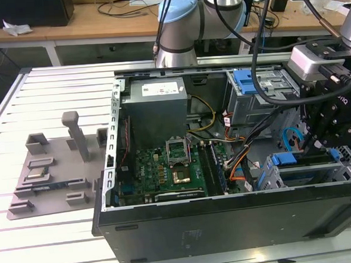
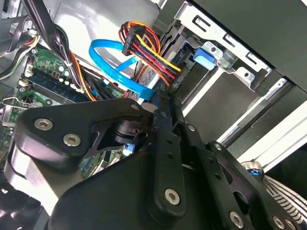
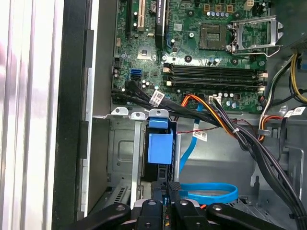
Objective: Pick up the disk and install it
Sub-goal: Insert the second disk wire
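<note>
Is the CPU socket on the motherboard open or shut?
Open. In the first wrist view the CPU socket lies bare, with its metal load plate swung aside next to it.

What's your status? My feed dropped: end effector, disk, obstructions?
End effector low over drive cage, at the disk. Disk lying in cage, blue carrier showing. Blue cable close beside end effector.

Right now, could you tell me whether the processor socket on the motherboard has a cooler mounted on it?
No, the processor socket sits bare on the motherboard, its contacts exposed.
</note>
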`<state>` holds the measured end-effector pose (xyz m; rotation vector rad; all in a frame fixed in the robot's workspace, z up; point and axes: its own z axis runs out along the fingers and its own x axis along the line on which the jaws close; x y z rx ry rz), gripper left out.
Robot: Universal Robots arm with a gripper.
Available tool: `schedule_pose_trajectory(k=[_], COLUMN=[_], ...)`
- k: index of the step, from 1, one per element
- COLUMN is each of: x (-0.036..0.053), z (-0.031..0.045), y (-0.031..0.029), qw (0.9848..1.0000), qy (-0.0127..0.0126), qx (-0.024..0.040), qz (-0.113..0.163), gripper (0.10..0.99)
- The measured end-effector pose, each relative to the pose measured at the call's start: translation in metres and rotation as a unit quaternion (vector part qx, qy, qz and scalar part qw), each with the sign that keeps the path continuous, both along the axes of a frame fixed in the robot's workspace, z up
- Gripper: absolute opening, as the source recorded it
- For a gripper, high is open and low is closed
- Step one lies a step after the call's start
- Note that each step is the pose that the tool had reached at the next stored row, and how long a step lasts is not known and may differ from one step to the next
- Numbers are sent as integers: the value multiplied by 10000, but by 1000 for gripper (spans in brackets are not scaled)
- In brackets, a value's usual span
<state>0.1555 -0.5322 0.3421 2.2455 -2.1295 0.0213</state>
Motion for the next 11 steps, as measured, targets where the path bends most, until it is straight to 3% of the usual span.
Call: schedule_pose_trajectory(k=[5, 11], x=[1, 1], z=[70, 27], y=[0, 0], qw=[10000, 10000], qy=[0, 3], qx=[1, 14], qz=[0, -38], gripper=[161, 161])
